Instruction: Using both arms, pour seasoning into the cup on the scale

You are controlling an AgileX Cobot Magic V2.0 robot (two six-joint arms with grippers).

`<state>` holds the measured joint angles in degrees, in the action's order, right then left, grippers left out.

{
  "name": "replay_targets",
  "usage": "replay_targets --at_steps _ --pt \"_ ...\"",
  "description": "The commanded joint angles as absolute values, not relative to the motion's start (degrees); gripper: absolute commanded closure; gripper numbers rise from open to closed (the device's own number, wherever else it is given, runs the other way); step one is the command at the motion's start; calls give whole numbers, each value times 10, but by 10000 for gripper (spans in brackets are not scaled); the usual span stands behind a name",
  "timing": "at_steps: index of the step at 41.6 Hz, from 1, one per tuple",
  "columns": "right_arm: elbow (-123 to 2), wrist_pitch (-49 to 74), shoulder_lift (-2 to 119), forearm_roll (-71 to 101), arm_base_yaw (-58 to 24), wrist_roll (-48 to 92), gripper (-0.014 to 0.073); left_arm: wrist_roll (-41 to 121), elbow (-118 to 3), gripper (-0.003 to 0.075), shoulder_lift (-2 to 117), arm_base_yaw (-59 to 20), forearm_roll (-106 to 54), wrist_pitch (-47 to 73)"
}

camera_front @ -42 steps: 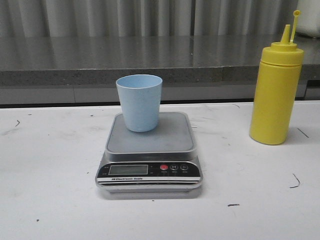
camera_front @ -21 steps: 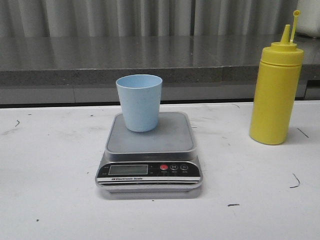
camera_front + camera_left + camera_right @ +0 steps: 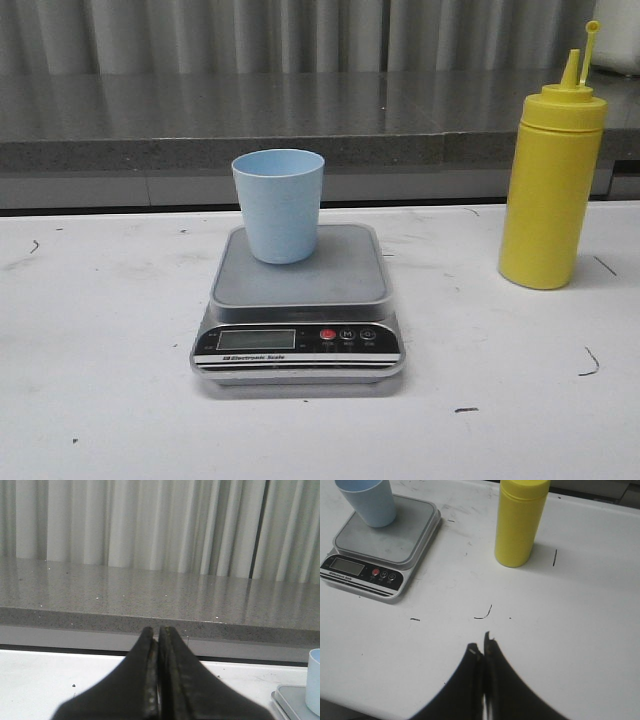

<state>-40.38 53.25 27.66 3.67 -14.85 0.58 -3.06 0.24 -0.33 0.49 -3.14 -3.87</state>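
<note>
The seasoning, a tall yellow plastic squeeze bottle [image 3: 552, 180] with a pointed nozzle and a small tethered cap flipped up beside it, stands upright at the right of the front view, well apart from everything else and untouched. Going left to right there, we first meet the bare white tabletop [image 3: 100, 330], then the flat silver-grey digital scale [image 3: 300, 300] at centre with its black panel facing us, and the small pale blue plastic cup [image 3: 279, 205] upright toward the back-left of its platform. We judge this a ready layout: the cup is already seated for weighing, and the bottle sits on the right arm's side, uncapped for pouring. Neither arm shows in the front view. In the left wrist view the left gripper [image 3: 158, 680] has its fingers pressed together, holding nothing, facing the grey counter ledge [image 3: 150, 600]; the right gripper [image 3: 482, 652] is likewise closed and empty, high above the table, the bottle ahead of it. Against the earlier front pictures we find no difference: nothing has moved.
</note>
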Motion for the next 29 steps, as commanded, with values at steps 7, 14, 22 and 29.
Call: replay_targets --at_steps 7,14,22,29 --pt "-423 492 279 38 -148 13 662 -36 17 740 -14 6 -33 -85" --pt "-423 492 279 38 -148 13 662 -36 17 740 -14 6 -33 -76" --pt "-423 492 279 38 -148 13 662 -36 17 740 -14 6 -33 -41" --pt "-423 492 279 38 -148 13 662 -36 17 740 -14 5 -33 -41"
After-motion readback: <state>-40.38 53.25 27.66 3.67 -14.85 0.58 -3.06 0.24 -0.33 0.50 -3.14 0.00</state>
